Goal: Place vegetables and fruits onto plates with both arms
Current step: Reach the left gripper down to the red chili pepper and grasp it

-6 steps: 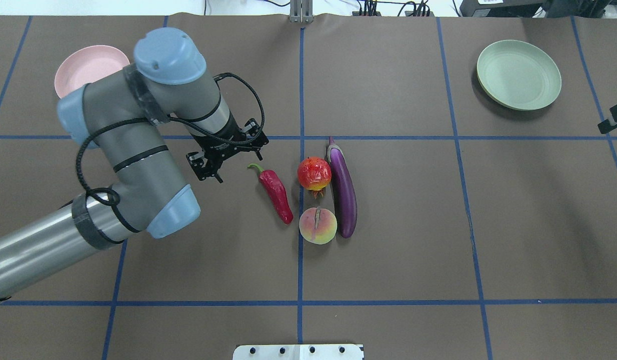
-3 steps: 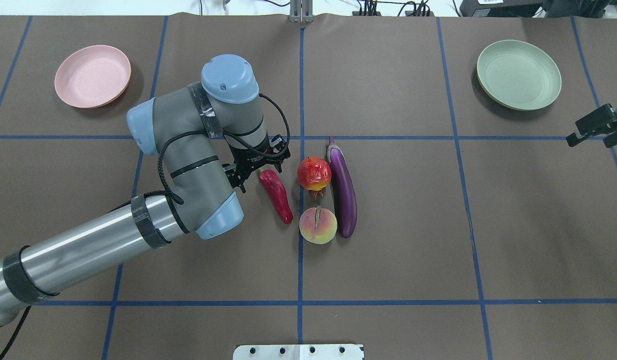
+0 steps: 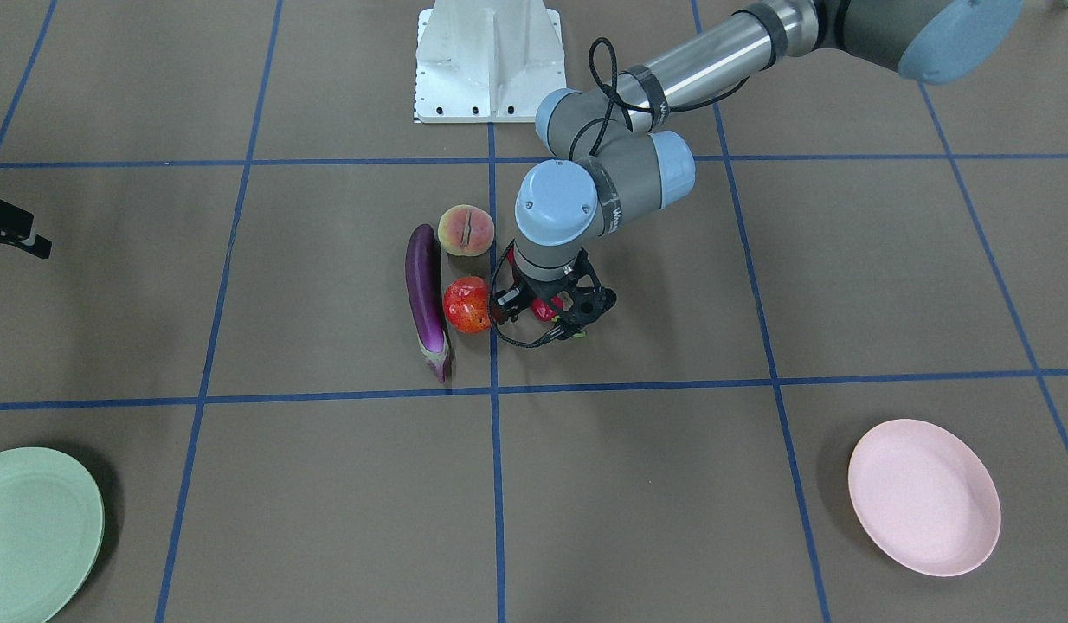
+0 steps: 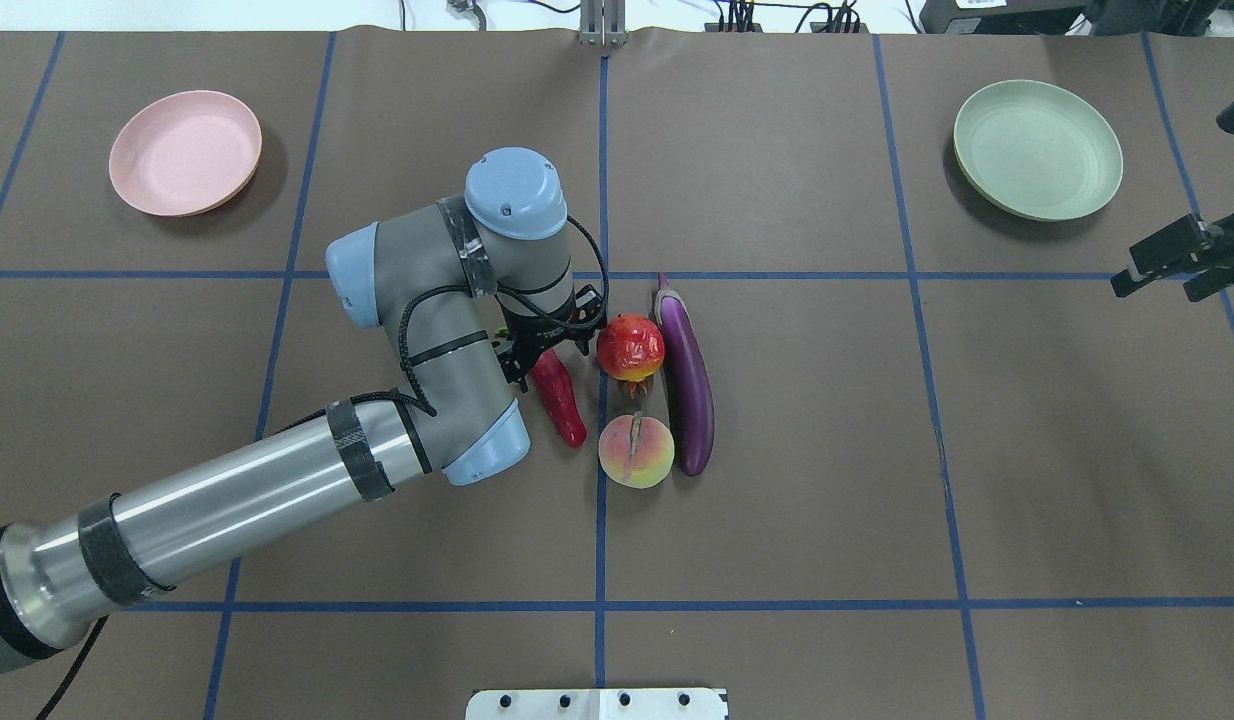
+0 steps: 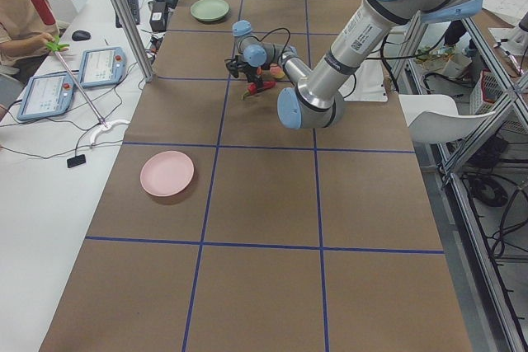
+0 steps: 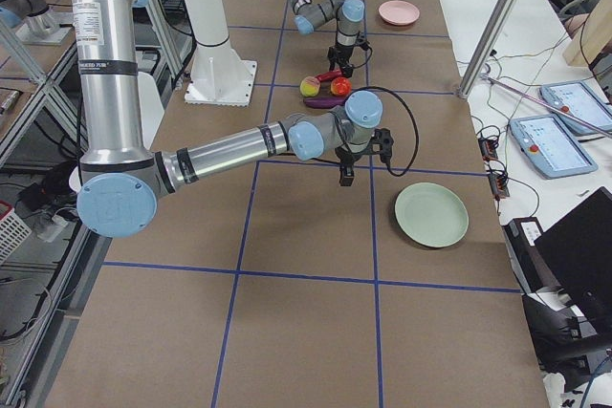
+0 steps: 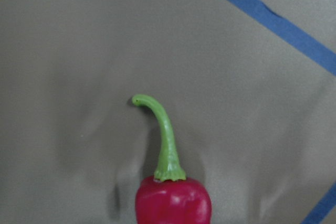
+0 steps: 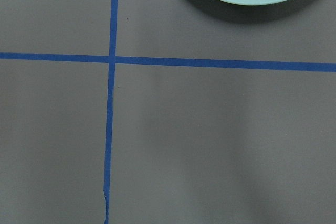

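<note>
A dark-red chili pepper [image 4: 563, 405], a red-orange tomato-like fruit [image 4: 630, 347], a pale peach [image 4: 636, 451] and a long purple eggplant [image 4: 685, 380] lie close together at the table's middle. My left gripper [image 4: 543, 345] is open and low over the chili's stem end, its fingers either side of it [image 3: 547, 309]. The left wrist view shows the green stem and the chili's red top [image 7: 173, 203]. My right gripper [image 4: 1172, 270] is open and empty at the right edge, near the pale green plate [image 4: 1037, 150]. The pale pink plate [image 4: 185, 152] lies far left.
The tomato-like fruit [image 3: 467, 305] sits right beside my left gripper's finger. The white base block [image 3: 486, 61] stands at the robot's side of the table. Blue tape lines grid the brown table cover. Both plates hold nothing.
My left arm has swung right from near the pink plate to over the chili's stem end. My right gripper has come further into view from the right edge.
</note>
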Robot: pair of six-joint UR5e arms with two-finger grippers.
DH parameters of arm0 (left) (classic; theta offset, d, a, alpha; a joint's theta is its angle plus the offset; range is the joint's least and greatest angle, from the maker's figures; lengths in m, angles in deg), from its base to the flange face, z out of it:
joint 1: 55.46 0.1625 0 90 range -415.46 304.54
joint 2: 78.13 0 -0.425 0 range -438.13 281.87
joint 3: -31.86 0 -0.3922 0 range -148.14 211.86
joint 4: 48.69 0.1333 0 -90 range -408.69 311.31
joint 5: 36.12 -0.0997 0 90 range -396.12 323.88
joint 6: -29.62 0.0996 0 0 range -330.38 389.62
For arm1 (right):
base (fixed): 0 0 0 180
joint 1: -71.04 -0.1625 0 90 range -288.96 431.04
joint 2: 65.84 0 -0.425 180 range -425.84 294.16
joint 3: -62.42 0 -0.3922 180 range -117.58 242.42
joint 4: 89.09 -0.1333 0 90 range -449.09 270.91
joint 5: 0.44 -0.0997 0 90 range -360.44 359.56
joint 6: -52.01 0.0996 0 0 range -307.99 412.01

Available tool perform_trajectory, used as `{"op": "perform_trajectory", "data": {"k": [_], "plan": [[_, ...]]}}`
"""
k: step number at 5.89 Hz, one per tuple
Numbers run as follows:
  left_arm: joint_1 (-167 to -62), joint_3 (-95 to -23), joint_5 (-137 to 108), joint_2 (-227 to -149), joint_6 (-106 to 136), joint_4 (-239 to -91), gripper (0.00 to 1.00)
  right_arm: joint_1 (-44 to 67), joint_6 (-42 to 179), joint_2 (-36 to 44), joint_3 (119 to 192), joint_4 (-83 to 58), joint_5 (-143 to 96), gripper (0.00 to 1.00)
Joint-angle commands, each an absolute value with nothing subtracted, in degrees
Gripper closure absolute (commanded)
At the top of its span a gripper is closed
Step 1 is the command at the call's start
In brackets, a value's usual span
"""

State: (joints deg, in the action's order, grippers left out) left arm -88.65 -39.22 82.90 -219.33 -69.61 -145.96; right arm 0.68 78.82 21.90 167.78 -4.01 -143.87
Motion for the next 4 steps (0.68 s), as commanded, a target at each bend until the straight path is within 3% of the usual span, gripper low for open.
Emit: {"op": "perform_trajectory", "data": {"k": [1, 4], "plan": [[-89.81, -39.5, 83.23, -219.63, -69.62, -146.16, 1.0, 1.6, 78.91, 21.88, 167.8, -4.1, -143.7, 0.0], [-96.02, -45.99, 88.98, -219.72, -69.61, -144.67, 1.0, 5.01, 80.05, 20.83, 167.72, -4.1, -143.09, 0.0]]}}
